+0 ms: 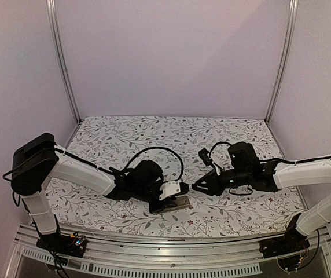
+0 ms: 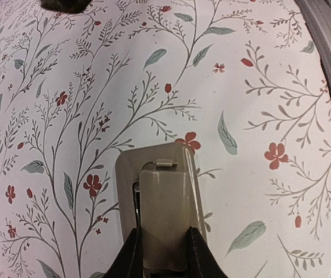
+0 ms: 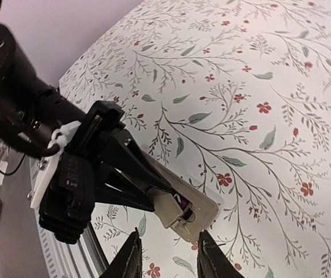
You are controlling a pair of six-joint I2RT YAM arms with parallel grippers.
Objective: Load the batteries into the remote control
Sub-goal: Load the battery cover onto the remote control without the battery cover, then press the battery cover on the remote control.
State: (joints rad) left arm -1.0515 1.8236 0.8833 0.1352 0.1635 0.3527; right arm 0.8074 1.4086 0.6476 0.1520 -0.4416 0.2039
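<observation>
Clamping the remote control's battery cover between its fingers, the left gripper (image 2: 164, 234) holds it over the handset at the near middle of the floral table (image 1: 154, 133), grey-beige back turned upward. Whether the remote rests flat on the cloth or sits slightly raised cannot be told. At the end pointing away from the left gripper the recessed bay shows one dark battery (image 3: 182, 204) with a reddish end lying inside it — a second cannot be made out. The right gripper (image 3: 169, 243) hovers just beside that end, its fingers spread apart with nothing between them.
</observation>
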